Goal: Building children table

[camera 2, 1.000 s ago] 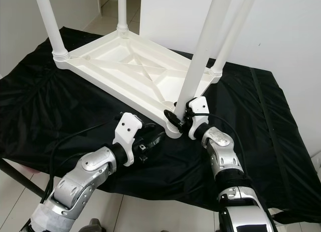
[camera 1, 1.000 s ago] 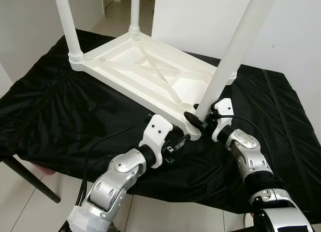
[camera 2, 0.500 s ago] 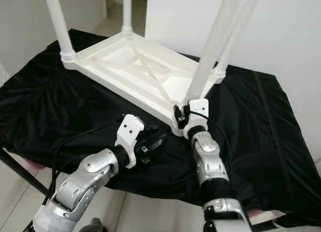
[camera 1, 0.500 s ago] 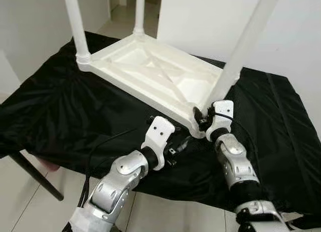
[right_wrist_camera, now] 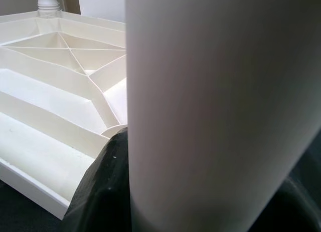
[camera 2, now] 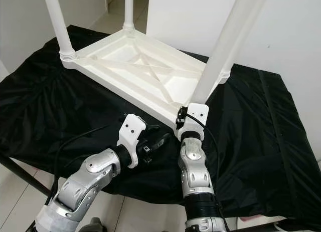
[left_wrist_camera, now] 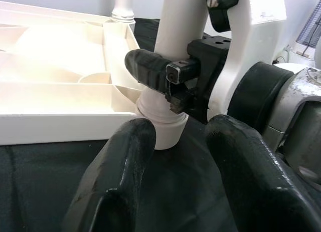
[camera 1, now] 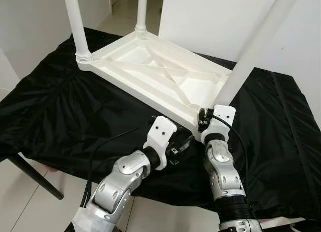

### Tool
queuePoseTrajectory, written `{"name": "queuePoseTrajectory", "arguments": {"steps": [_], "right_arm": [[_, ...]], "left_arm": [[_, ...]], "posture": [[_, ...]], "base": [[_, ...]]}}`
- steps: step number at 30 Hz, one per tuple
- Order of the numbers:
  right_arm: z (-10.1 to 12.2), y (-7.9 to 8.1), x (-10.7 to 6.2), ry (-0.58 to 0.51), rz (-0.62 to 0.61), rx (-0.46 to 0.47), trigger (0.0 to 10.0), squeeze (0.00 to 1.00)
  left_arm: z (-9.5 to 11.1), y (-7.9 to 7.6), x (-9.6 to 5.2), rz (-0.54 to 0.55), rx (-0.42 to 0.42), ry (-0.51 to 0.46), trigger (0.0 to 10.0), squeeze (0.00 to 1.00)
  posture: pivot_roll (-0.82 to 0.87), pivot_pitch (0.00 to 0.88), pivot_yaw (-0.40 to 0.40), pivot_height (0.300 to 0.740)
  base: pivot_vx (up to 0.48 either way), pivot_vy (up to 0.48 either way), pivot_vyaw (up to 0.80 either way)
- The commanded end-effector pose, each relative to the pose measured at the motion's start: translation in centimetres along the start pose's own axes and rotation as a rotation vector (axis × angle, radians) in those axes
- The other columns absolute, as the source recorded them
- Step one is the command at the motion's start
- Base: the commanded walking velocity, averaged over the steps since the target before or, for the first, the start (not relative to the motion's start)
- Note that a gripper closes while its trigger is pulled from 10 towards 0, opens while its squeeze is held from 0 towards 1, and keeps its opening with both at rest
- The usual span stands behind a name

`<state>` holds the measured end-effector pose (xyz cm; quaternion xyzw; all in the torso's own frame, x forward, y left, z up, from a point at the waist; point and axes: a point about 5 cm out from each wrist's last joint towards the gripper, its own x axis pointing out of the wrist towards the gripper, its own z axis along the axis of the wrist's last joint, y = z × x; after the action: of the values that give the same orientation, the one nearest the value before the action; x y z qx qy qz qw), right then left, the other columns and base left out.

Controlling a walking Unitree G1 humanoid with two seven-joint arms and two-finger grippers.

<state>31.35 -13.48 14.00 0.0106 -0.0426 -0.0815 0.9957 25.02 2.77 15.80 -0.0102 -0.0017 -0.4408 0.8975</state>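
The white tabletop lay upside down on the black cloth, legs pointing up. The right gripper was clamped on the near leg just above its socket at the near corner. Since the earlier frames the right forearm had swung inward under that corner, now standing almost vertical, and the leg leaned slightly more. The left gripper hovered over the cloth just beside the socket, fingers parted, holding nothing, unchanged.

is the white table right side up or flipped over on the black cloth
Flipped over. The table top lies face-down on the black cloth, ribbed underside showing, legs pointing up. The right gripper grips the near leg.
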Motion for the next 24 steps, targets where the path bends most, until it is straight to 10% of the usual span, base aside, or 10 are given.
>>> {"name": "queuePoseTrajectory", "arguments": {"steps": [1,3,4,13,14,24], "right_arm": [[-1.3,-1.4,-0.4,0.066,-0.064,-0.038,10.0,0.0],[-1.3,-1.4,-0.4,0.066,-0.064,-0.038,10.0,0.0],[-1.1,-1.4,-0.4,0.06,-0.055,-0.029,10.0,1.0],[-0.4,-2.3,0.0,0.025,0.059,0.012,10.0,1.0],[-0.6,-2.4,0.1,0.041,0.126,0.024,10.0,0.0],[-0.8,-4.0,1.3,0.065,0.55,-0.077,10.0,0.0]], "left_arm": [[-0.4,-0.2,0.1,-0.016,0.002,0.013,10.0,0.0],[-0.4,-0.2,0.1,-0.016,0.002,0.013,10.0,0.0],[-0.4,-0.2,0.1,-0.014,0.004,0.014,10.0,0.0],[-0.5,-0.2,0.0,-0.008,0.004,0.015,10.0,0.0],[-0.5,-0.2,0.0,-0.006,0.004,0.015,10.0,0.0],[-0.5,0.1,-0.2,-0.007,0.015,0.02,10.0,0.0]], "posture": [[0.14,0.046,-0.129,0.74],[0.14,0.046,-0.129,0.74],[0.14,0.042,-0.132,0.74],[0.15,0.036,-0.14,0.74],[0.15,0.033,-0.141,0.74],[0.15,0.022,-0.127,0.74]], "base": [[0.0,0.0,0.0],[0.0,0.0,0.0],[0.0,0.0,0.0],[0.0,0.0,0.0],[0.0,0.0,0.0],[0.0,0.0,0.0]]}}
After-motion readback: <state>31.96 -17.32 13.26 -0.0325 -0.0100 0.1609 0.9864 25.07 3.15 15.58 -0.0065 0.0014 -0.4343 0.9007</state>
